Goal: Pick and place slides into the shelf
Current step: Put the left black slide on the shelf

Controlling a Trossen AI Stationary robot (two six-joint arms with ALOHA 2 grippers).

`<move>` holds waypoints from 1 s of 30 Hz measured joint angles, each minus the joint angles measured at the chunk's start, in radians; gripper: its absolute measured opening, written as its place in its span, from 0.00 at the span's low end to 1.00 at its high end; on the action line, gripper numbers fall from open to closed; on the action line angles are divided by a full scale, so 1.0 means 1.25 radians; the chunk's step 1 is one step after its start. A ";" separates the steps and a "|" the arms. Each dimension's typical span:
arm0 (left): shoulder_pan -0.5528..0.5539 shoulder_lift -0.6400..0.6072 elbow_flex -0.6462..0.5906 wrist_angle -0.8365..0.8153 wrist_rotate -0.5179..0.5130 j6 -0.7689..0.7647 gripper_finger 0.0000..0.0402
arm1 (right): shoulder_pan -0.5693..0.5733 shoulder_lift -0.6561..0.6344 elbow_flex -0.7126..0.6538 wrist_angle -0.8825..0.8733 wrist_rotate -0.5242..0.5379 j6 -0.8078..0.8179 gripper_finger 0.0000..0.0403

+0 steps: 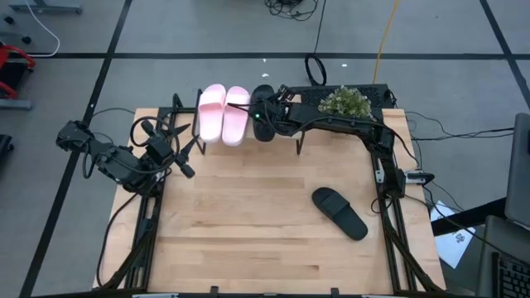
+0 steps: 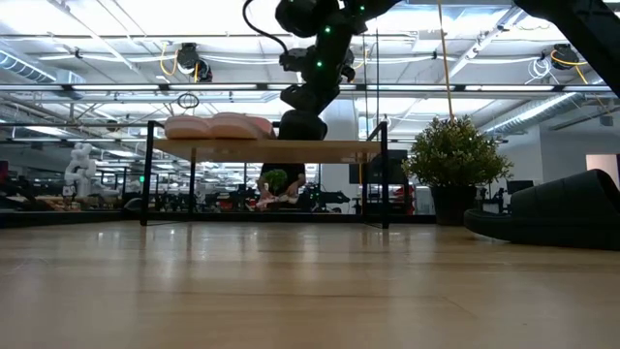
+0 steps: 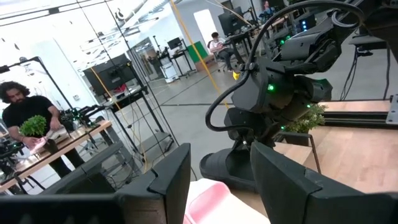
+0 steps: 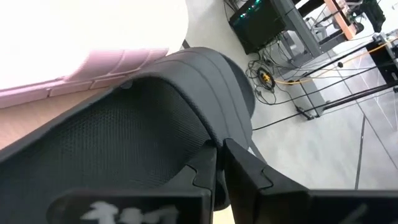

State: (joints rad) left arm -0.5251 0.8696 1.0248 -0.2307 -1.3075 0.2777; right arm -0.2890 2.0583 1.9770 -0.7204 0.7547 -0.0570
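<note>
Black slide (image 4: 143, 137) fills the right wrist view, with the right claw (image 4: 217, 163) pinched narrow on the edge of its wide strap; the fingers (image 4: 202, 168) sit nearly together with strap material between them. From above, this slide (image 1: 262, 114) rests on the shelf (image 1: 290, 124) at the counter's far edge, just beside the pale pink pair (image 1: 224, 114), which already lies side by side on the shelf board. The second black slide (image 1: 339, 213) lies on the counter (image 1: 248, 232), nearer the right edge, well apart from the shelf.

Left claw (image 1: 184, 157) waits near the counter's left edge, fingers (image 3: 168, 180) partly open and empty.

Risks, as judged:
- Release with the slide's toe overhanging the far edge of the shelf could tip it off the back; how far it overhangs cannot be told.
- Sideways drag on withdrawal could shove the black slide into the pink pair and displace them.
- A snagged strap could lift the slide back off the board.
- The remaining slide needs space beside this one; a crooked placement now would narrow it.
</note>
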 joint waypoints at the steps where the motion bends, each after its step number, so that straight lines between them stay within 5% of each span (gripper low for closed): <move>1: 0.000 0.000 0.000 0.000 0.000 0.002 0.44 | 0.000 0.000 0.000 0.001 0.000 0.004 0.06; 15: 0.000 0.000 0.000 0.000 0.000 0.007 0.44 | 0.000 0.000 0.000 0.005 0.000 0.001 0.25; 30: 0.000 0.000 0.000 0.000 0.000 0.006 0.44 | -0.011 0.001 0.000 -0.022 0.039 -0.035 0.27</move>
State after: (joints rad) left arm -0.5251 0.8693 1.0248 -0.2310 -1.3079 0.2855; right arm -0.3027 2.0591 1.9770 -0.7482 0.8038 -0.1005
